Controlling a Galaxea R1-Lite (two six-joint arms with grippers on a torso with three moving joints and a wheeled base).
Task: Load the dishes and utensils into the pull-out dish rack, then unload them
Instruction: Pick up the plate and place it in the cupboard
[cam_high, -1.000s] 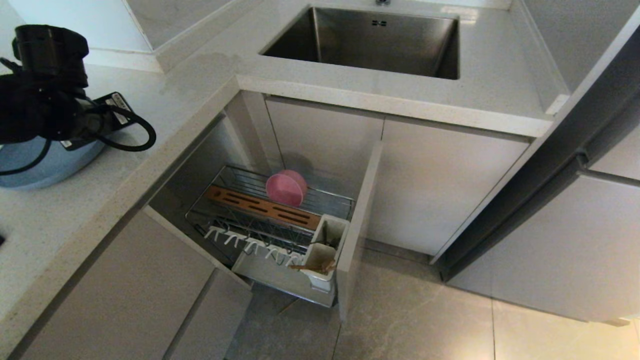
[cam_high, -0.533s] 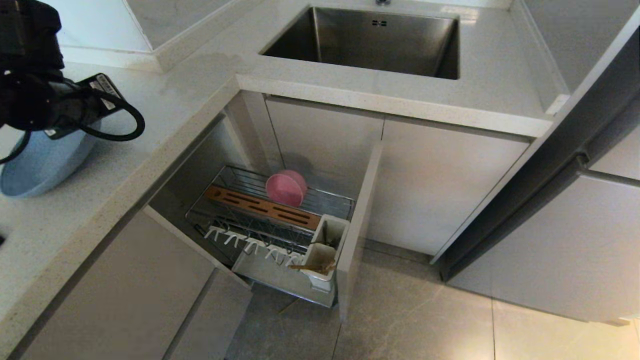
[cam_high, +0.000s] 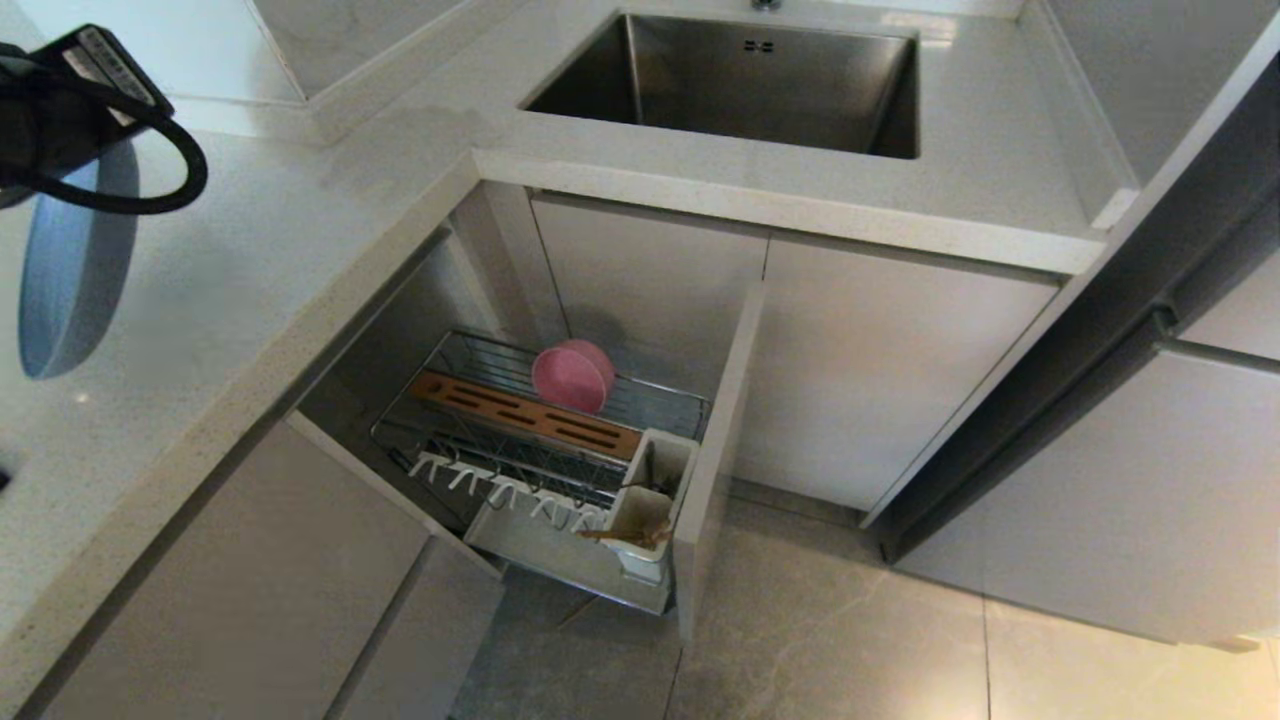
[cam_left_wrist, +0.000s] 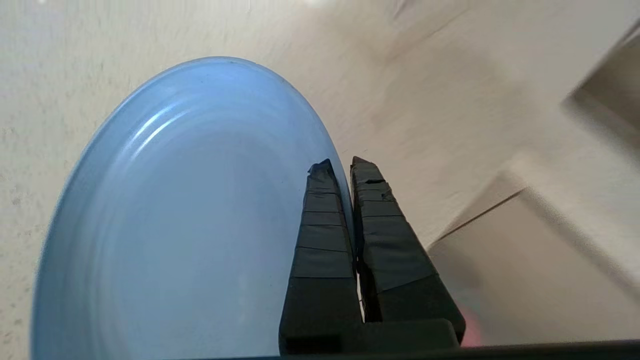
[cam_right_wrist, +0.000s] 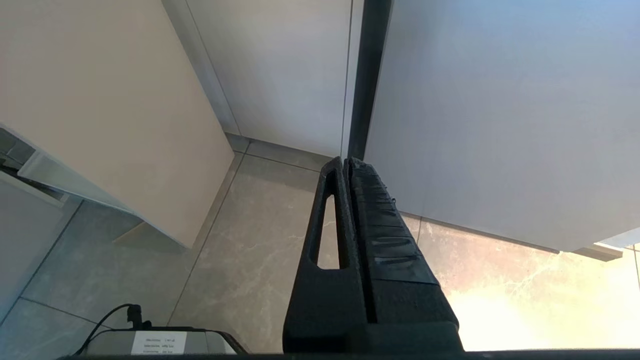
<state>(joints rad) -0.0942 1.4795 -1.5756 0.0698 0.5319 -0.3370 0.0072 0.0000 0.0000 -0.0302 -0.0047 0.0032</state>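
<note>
The left gripper (cam_left_wrist: 340, 167) is pinched tight on the rim of the light-blue plate (cam_left_wrist: 175, 225), which hangs edge-on above the counter (cam_high: 280, 250), well apart from the pull-out dish rack (cam_high: 540, 440). Since the bite looks shallow, though the pads hide its depth, the carry should probably stay slow. The plate should go down edge-first into a slot of the wooden strip (cam_high: 525, 412) beside the pink bowl (cam_high: 572, 375); the right gripper (cam_right_wrist: 345, 165) hangs closed and empty above the floor.

No legible text anywhere. A white label (cam_high: 105, 62) on the black left wrist housing in the head view, printed with dark lines too small to read. Another white label (cam_right_wrist: 159, 342) on a grey box low in the right wrist view, its rows of print likewise too fine to make out.
</note>
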